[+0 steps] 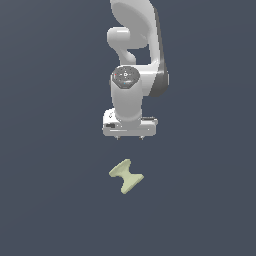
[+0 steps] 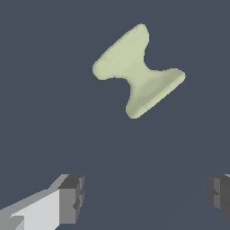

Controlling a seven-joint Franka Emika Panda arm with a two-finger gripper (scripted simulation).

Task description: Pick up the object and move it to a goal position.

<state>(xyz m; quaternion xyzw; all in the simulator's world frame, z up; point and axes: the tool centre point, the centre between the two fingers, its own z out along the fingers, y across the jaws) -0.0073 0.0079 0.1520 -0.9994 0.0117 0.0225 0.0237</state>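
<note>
Slate-grey floor point(image 1: 50, 200) bears the object point(image 1: 126, 176), end effector point(image 1: 129, 137) apart.

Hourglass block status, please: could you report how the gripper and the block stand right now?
Gripper open, empty, clear of block. Hourglass block lying flat on surface, untouched, ahead of fingers. Nothing in the way.

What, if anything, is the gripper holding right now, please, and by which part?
Nothing: the gripper is open and empty, and the hourglass block lies apart from it, untouched.
</note>
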